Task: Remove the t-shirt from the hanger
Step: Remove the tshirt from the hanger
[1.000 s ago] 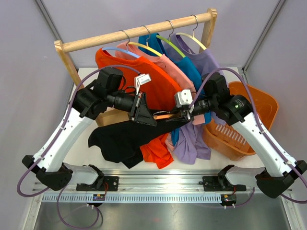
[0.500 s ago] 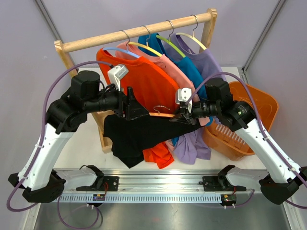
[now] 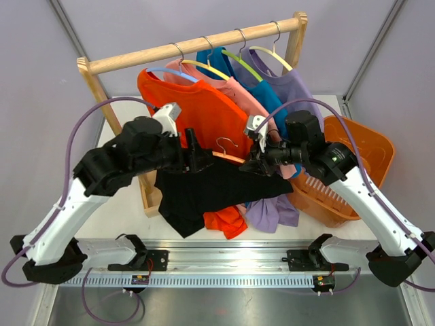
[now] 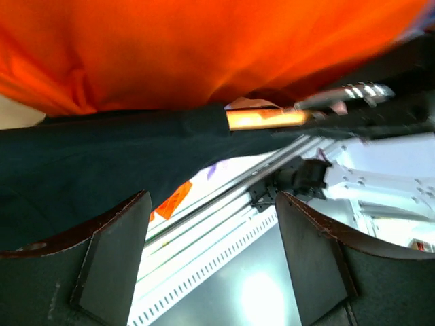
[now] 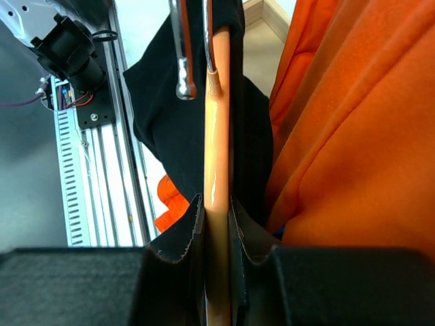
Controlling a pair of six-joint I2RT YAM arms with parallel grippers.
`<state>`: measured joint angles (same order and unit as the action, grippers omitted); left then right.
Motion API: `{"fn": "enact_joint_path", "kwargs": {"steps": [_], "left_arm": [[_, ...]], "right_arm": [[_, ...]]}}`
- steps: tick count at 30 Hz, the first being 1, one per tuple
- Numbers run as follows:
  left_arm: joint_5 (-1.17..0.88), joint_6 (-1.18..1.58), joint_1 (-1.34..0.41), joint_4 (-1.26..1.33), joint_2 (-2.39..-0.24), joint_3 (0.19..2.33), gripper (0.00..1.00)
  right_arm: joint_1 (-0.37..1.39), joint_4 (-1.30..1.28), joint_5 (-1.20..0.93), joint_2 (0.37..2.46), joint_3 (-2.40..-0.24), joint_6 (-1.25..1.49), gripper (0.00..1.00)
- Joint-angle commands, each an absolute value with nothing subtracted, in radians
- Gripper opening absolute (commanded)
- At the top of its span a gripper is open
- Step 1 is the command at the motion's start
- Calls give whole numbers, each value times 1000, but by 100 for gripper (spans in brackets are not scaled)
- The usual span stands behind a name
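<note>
A: Right gripper [image 5: 217, 224] state?

B: Clamped on the hanger [image 5: 217, 136]. The smooth, glossy peach bar is pinched between the two dark fingers [image 5: 178, 239]; their inner edges are seen to be serrated. The bar runs straight out past the fingertips. A bent chrome hook [image 5: 182, 47] is seen at its far end, just left of the bar.

A: Shirt location?

B: The black t-shirt [image 5: 153, 102] is draped over that bar beyond the fingertips, matte knit, falling on both sides of it. From the top view it is seen sagging in loose folds under both grippers. An orange t-shirt [image 5: 353, 136], soft and creased, is pressed close on the right of the fingers.

A: Left gripper [image 4: 211, 255]?

B: Spread wide. The flat, wedge-shaped dark pads [image 4: 112, 251] are well apart and nothing is held between them. The slotted metal rail [image 4: 217, 217] is seen through the gap. The black cloth's edge lies just past the fingertips. Contact with the left tip cannot be told.

A: Surroundings?

B: A round wooden rail [image 3: 197, 42] is noted beyond both grippers, with the coloured shirts hung on wire-hooked hangers. An orange plastic basket [image 3: 319, 197] with a slotted wall is noted outboard of the right fingers.
</note>
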<state>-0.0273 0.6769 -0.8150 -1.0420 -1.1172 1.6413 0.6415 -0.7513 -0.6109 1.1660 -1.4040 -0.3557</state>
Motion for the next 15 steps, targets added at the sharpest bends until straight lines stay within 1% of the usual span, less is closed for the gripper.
{"fn": "enact_joint_path", "kwargs": {"steps": [1,7,9,11,15], "left_arm": [[213,814,-896,-970,-1163,1635,76],[333,902,-951,-925,-1215,1618,73],[368,931,-959,-943,-1230,1620,68],[408,949,-966,-971,-1239,1620,68],[448,951,-979,-982,-1235,1611,60]], "right_arm": [[672,-690,-574,1181,-1442,-296,0],[686,-677,-583,1201,-1454,-264,0],[687,-670,-584,1203,-1463,-255,0],[687,-666,-589,1203,-1466,-242,0],[687,-663,-603,1203,-1473,-219,0]]}}
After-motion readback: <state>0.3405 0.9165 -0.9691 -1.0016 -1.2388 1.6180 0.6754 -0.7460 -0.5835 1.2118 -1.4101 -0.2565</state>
